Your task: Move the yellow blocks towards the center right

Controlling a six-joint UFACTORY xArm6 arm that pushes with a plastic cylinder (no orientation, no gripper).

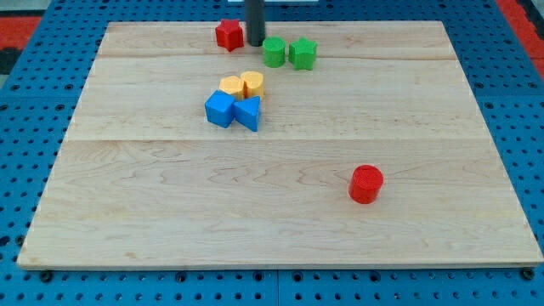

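Observation:
Two yellow blocks sit touching each other left of the board's middle: a flatter one (231,85) on the left and a cylinder-like one (252,84) on the right. My tip (255,43) stands near the view's top, above the yellow blocks and apart from them, between a red star-shaped block (229,35) on its left and a green cylinder (274,52) on its right.
A green star-shaped block (303,53) sits right of the green cylinder. A blue cube (220,109) and a blue wedge-like block (248,112) touch the yellow blocks from below. A red cylinder (366,184) stands at the lower right. The wooden board (153,221) lies on a blue pegboard.

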